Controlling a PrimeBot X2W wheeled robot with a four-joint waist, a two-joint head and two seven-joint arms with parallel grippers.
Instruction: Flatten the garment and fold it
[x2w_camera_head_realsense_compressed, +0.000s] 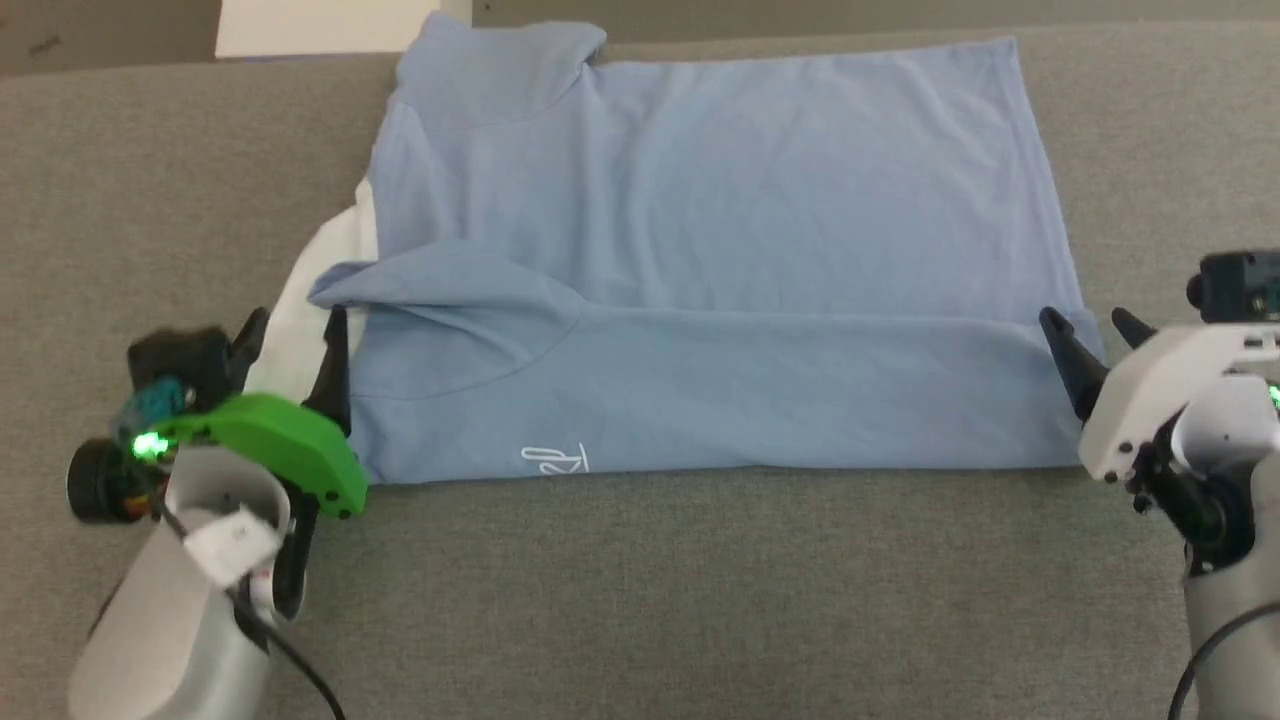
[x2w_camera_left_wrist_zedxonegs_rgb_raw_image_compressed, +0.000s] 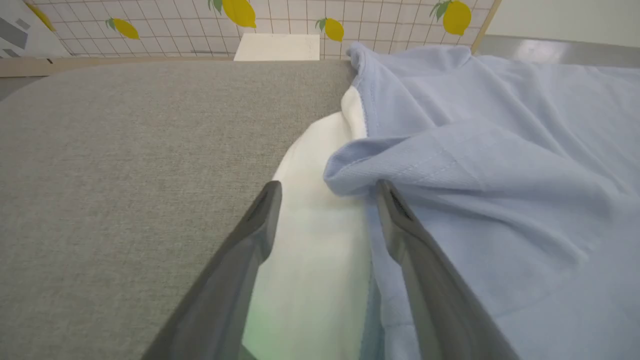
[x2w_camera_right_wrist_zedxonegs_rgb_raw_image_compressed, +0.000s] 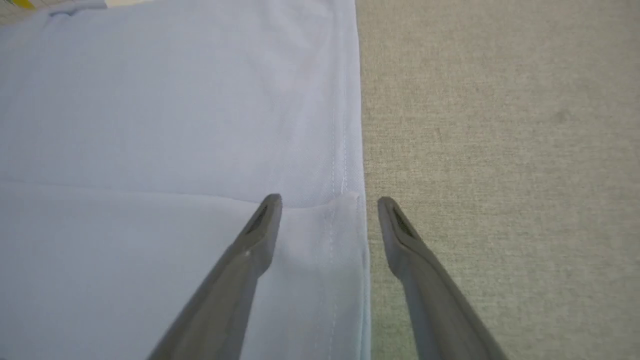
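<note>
A: How many of each?
B: One shirt (x2w_camera_head_realsense_compressed: 700, 250), one box (x2w_camera_head_realsense_compressed: 330, 25), one table (x2w_camera_head_realsense_compressed: 700, 600).
A: And grippers?
B: Two: a left gripper (x2w_camera_head_realsense_compressed: 297, 325) and a right gripper (x2w_camera_head_realsense_compressed: 1085, 320), two fingers (x2w_camera_left_wrist_zedxonegs_rgb_raw_image_compressed: 250, 250) each. On the wall (x2w_camera_left_wrist_zedxonegs_rgb_raw_image_compressed: 175, 25), four lemon prints (x2w_camera_left_wrist_zedxonegs_rgb_raw_image_compressed: 240, 10), plus part of a fifth.

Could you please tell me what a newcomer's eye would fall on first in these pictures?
The light blue T-shirt dominates, spread across the grey padded surface with its near edge folded over into a band. At its left end, white inner fabric peeks out beside a rumpled sleeve. The left gripper, on a green housing, and the right gripper sit at the two ends of that band, jaws open.
</note>
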